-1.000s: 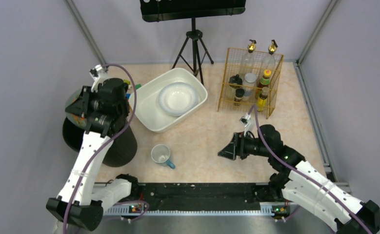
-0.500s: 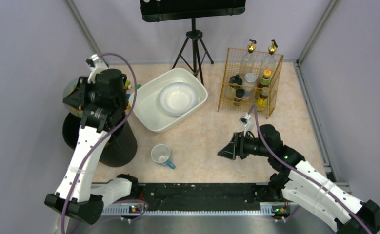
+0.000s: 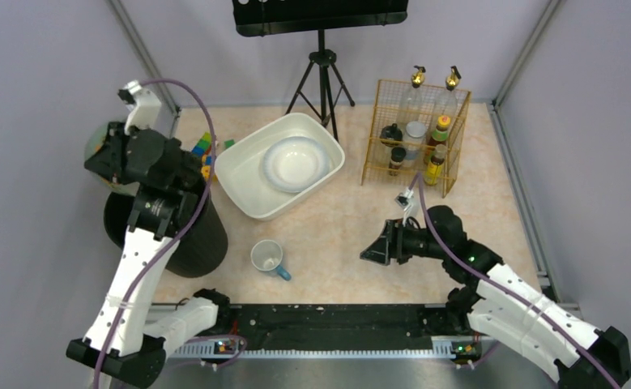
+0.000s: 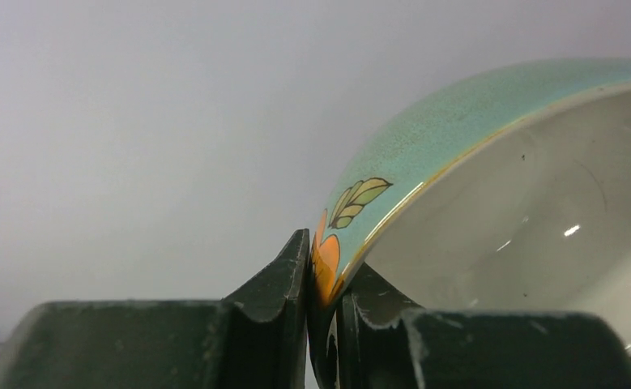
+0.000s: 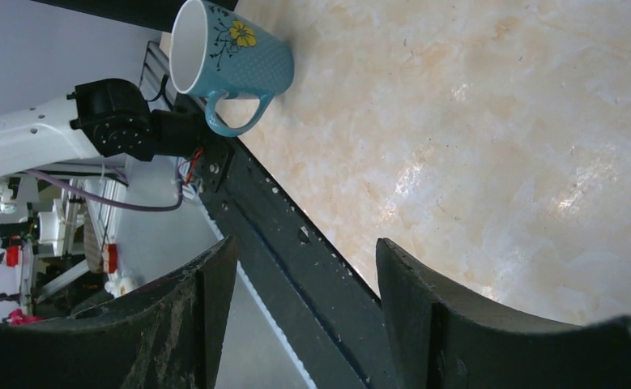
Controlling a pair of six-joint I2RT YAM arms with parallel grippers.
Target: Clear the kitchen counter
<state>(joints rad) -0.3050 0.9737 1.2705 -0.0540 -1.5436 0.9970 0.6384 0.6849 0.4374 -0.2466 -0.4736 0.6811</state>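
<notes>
The surface (image 3: 344, 219) lies flat in front of the two arm bases, a pale pink-beige marbled slab with metal rails along its edges. Its long side looks to run left to right across the arms, though the angle makes that hard to judge.

On it I count one white tub (image 3: 243, 182) towards the back left, set at a slant, with one white bowl (image 3: 296, 160) inside. One blue mug (image 3: 267, 258) stands near the front, its handle towards the right arm. One gold wire rack (image 3: 381, 113) stands at the back right. It holds two tall bottles (image 3: 415, 101) with gold pourers and several smaller bottles and jars, too crowded to count. A few coloured blocks (image 3: 202, 150) lie just left of the tub. One black bin (image 3: 190, 243) stands at the front left corner, and one tripod (image 3: 321, 73) stands behind the tub.

The left arm (image 3: 146, 243) reaches up by the left wall, above the bin. The left jaws are nearly closed, pinching the rim of a teal bowl (image 4: 458, 138) with a leaf and orange pattern, white inside.

The right arm (image 3: 506, 296) lies low, pointing left towards the mug and well apart from it. The right jaws stand about half open over bare stone, holding and touching nothing.
</notes>
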